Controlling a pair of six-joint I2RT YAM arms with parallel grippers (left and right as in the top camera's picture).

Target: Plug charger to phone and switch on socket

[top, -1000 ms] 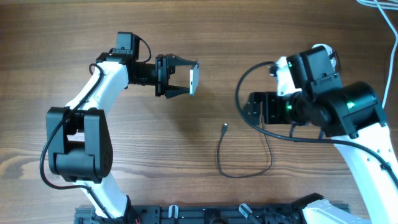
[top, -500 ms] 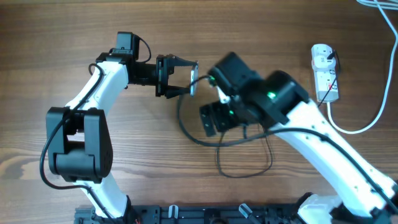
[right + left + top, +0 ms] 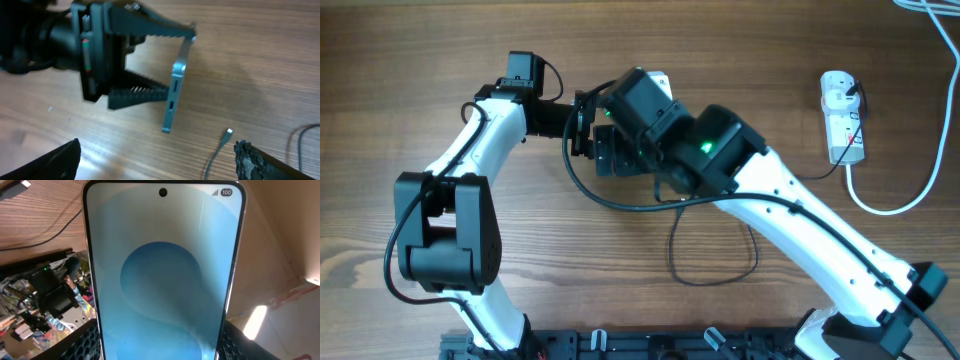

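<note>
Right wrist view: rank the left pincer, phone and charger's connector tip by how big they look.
1. left pincer, largest.
2. phone, seen edge-on, so only a thin strip.
3. charger's connector tip, smallest by far.

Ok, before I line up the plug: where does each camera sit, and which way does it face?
Overhead: fixed above the table, looking straight down at the left arm, right arm, socket and charger.
Left wrist: on the left arm, facing the screen of the phone gripped in the left tool; its fingers at the bottom corners.
Right wrist: on the right arm, angled down at the table; the open right tool frames the bottom edge.
Shared: both wrist views show the phone; the right wrist sees it edge-on.
</note>
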